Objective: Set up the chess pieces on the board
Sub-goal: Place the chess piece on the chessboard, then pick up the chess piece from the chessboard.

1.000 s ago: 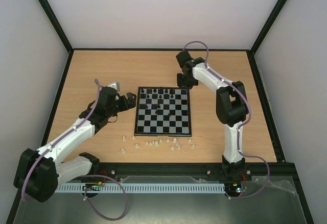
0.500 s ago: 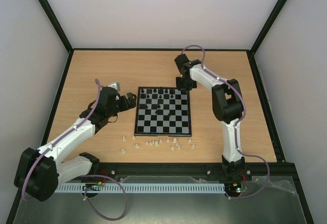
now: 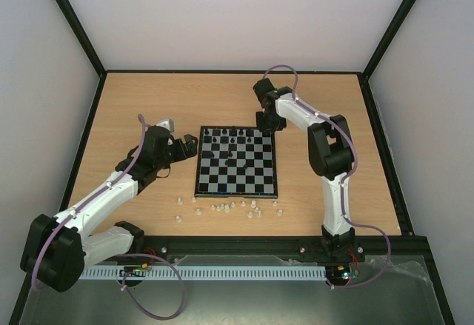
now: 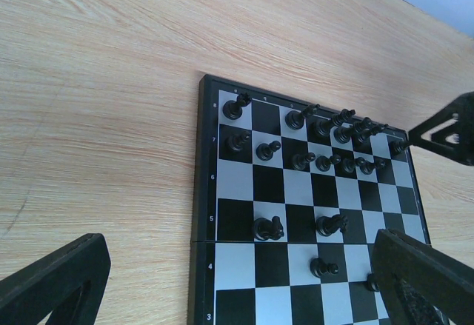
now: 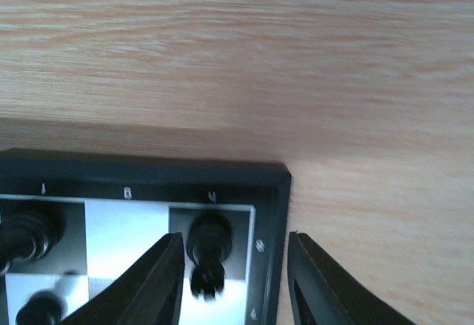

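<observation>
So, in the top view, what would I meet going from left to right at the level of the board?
left gripper → board → right arm's black elbow. The right gripper overlaps the board's corner, so it is left out.

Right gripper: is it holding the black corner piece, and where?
Nothing held: the right gripper sits open around the black piece, a gap beside it.
</observation>
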### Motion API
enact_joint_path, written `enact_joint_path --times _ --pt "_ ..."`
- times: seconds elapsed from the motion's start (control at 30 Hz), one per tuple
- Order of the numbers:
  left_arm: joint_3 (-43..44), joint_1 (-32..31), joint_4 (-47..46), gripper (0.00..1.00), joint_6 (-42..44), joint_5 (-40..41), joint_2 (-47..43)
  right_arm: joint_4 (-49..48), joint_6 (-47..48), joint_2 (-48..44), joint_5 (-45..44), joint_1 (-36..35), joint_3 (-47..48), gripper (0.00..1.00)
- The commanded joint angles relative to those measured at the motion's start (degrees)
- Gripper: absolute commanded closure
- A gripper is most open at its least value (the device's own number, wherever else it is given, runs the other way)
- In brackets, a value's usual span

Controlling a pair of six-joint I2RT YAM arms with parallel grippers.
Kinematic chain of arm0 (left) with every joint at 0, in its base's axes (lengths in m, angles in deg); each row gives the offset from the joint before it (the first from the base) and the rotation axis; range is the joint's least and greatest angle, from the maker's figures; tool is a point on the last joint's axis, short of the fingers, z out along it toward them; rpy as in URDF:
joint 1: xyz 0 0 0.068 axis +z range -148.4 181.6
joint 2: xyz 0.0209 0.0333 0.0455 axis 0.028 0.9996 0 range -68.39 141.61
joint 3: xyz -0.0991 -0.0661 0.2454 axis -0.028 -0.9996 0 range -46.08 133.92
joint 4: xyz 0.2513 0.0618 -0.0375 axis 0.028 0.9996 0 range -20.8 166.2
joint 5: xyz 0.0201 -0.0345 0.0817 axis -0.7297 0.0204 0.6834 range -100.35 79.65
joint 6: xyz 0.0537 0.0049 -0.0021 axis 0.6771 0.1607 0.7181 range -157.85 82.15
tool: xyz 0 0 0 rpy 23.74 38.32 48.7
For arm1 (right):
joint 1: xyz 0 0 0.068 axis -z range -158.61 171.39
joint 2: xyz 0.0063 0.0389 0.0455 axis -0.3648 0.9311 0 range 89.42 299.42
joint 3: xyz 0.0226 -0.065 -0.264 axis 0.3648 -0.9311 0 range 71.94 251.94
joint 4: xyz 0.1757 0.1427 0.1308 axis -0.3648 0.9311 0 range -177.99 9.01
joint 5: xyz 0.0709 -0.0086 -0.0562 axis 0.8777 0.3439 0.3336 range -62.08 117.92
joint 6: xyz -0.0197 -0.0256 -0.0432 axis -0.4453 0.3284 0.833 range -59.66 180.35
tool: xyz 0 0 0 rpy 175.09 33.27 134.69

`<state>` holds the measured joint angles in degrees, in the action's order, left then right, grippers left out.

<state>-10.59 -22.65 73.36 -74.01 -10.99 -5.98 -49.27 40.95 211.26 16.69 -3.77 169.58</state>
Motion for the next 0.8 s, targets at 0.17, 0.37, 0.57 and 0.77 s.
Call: enact_joint_path --times 0.17,0.37,0.57,0.77 --pt "-0.76 -0.10 -0.67 0.01 0.54 0.05 -1.04 -0.87 0.60 -13.78 5.53 -11.40 -8.82 0.58" --pt "-0.95 -0.10 -0.56 0.01 0.54 0.20 -1.50 -0.65 3.51 -11.15 11.21 -16.24 -7.94 0.60" --pt "-1.09 -0.10 -0.30 0.01 0.41 0.47 -2.11 0.71 3.92 -7.61 9.78 -17.37 -4.26 0.61" --pt "-1.16 -0.09 -0.21 0.00 0.43 0.64 -2.33 0.44 4.34 -4.52 10.63 -17.45 -2.48 0.64"
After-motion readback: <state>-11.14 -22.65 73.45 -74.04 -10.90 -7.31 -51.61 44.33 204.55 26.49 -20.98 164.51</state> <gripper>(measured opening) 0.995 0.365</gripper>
